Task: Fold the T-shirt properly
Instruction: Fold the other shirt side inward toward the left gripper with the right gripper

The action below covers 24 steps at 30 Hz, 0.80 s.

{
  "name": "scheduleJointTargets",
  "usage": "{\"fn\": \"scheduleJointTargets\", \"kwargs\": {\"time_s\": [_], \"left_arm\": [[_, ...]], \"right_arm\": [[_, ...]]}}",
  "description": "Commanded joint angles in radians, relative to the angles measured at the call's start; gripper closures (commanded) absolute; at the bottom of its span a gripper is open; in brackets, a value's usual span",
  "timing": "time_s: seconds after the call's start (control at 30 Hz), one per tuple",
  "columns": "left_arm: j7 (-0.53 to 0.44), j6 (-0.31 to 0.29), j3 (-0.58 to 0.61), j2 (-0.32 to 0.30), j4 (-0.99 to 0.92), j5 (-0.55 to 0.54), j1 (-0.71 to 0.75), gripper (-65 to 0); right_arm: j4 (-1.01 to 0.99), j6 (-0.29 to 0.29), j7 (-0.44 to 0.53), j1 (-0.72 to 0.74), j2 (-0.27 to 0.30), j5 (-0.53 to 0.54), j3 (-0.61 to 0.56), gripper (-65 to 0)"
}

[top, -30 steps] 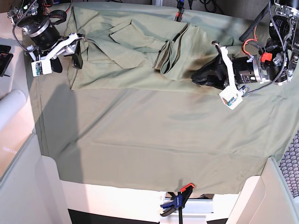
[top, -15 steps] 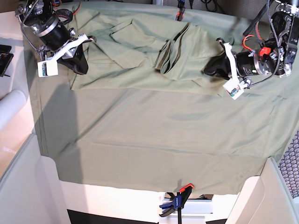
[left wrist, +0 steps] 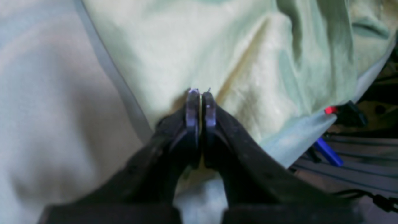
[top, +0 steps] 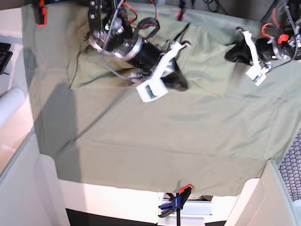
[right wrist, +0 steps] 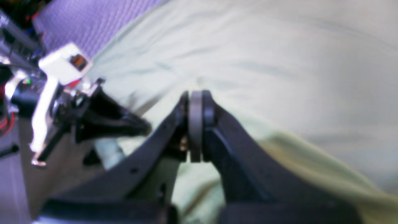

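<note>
Across from the upper left to above the centre of the frame comes the black right gripper (top: 182, 86), while the black left gripper (top: 228, 55) has moved up and to the right. Now the right gripper's jaws are together over the near edge of the pale sage-green cotton T-shirt (top: 202, 68); whether they have any fabric, the blurred right wrist view can't tell us. Over on the right, the left gripper is closed on the T-shirt, creases running from its tips. And the shirt itself? It stretches across the upper part of the frame, rumpled, its left portion partly hidden by the right arm (top: 136, 49). Beneath it, the larger plain sage-green cloth (top: 141, 136) spreads down the frame, lightly wrinkled. Farther out, a blue, black and red clamp (top: 177, 202) sits at the bottom, right of centre.
</note>
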Motion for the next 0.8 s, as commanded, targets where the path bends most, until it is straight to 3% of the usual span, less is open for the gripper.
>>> {"fn": "scheduleJointTargets", "kwargs": {"time_s": [0.0, 0.13, 0.27, 0.43, 0.77], "left_arm": [[-0.021, -0.007, -0.008, -0.014, 0.014, -0.018, -0.008, -1.3], [-0.021, -0.007, -0.008, -0.014, 0.014, -0.017, 0.003, -1.3], [-0.023, -0.007, -0.008, -0.014, 0.014, -0.017, 0.017, -1.3], [-0.023, -0.007, -0.008, -0.014, 0.013, -0.012, 0.037, -1.3], [-0.053, -0.007, -0.008, -0.015, 0.013, 0.103, 0.038, -1.3]], "right_arm": [[-0.029, -0.002, 0.035, 0.039, -0.01, -0.013, -0.031, 0.0], [-0.202, -0.002, 0.083, 0.113, -0.01, -0.135, -0.11, 0.0], [-0.321, -0.003, 0.083, 0.164, 0.003, -0.161, -0.112, 0.0], [-0.342, -0.005, 0.115, 0.178, 0.053, -0.162, -0.11, 0.0], [-0.342, -0.006, 0.12, 0.179, 0.121, -0.217, -0.069, 0.0]]}}
